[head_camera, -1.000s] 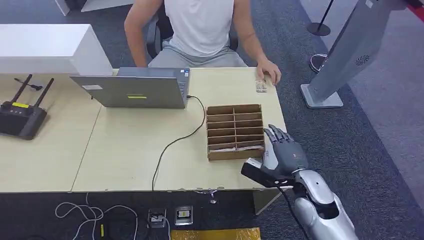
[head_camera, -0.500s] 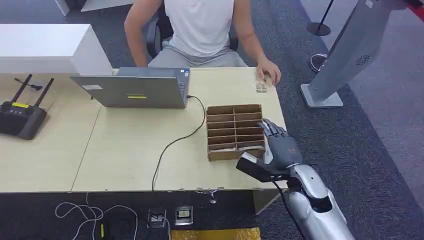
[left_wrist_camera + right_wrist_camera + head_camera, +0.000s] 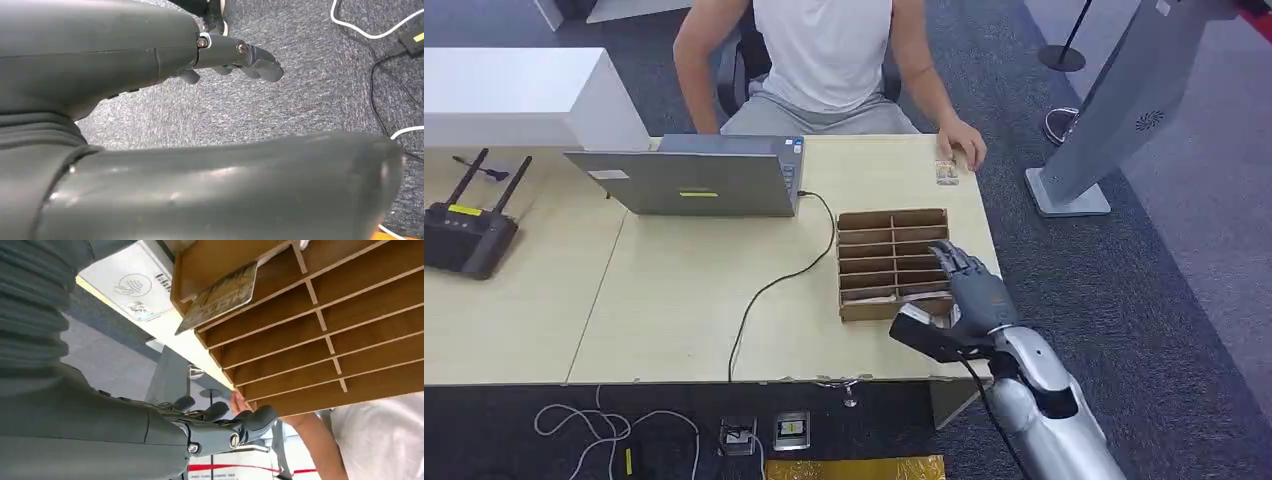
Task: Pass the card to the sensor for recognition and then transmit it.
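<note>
My right hand had slid left over the rack, fingers spread, holding nothing. The card still sat in its nearest slot; pickup, scanning and handover remained.

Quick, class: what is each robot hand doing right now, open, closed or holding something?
Left hand: empty, fingers loosely curled over grey carpet; open.
Right hand: open, holding nothing, over the brown slotted wooden box.

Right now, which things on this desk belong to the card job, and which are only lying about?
For the job: card, sensor, box, right hand.
Lying about: laptop, router, cable.
</note>
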Robot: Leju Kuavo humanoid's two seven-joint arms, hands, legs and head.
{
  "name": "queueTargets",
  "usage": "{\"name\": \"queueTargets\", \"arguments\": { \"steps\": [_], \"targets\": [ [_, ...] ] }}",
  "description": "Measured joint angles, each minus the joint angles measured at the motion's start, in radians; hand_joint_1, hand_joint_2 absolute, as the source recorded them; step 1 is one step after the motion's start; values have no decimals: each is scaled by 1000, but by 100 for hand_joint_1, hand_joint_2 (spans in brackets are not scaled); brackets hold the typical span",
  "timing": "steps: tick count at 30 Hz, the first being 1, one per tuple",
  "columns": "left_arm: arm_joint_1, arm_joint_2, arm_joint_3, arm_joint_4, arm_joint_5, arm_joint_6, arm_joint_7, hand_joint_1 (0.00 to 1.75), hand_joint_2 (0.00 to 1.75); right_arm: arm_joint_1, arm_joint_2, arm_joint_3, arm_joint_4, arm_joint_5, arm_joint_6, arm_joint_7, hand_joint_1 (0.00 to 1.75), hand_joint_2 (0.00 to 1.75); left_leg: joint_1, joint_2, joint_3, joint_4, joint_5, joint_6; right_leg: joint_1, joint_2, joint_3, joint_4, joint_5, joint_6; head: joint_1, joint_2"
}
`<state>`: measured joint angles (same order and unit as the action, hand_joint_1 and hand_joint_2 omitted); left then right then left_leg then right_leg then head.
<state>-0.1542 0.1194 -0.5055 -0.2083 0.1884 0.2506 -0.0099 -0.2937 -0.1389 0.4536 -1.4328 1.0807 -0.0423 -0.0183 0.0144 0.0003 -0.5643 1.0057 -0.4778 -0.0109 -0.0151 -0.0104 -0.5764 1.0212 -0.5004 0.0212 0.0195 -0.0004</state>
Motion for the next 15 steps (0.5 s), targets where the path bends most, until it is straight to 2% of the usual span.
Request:
{"name": "queueTargets", "arguments": {
  "steps": [6,7,15],
  "targets": [
    [-2,-1,-1,0,0,-1,0,0,0,-6,6,0,18,-3,23,-5,2,175,0,0,0,0,0,0,0,0,0,0,0,0,0,0],
    [-3,-1,-1,0,0,-2,0,0,0,-6,7,0,20,-2,27,-3,14,175,0,0,0,0,0,0,0,0,0,0,0,0,0,0],
    [-3,-1,-1,0,0,-2,0,0,0,-6,7,0,20,-2,27,-3,14,175,0,0,0,0,0,0,0,0,0,0,0,0,0,0]
  ]
}}
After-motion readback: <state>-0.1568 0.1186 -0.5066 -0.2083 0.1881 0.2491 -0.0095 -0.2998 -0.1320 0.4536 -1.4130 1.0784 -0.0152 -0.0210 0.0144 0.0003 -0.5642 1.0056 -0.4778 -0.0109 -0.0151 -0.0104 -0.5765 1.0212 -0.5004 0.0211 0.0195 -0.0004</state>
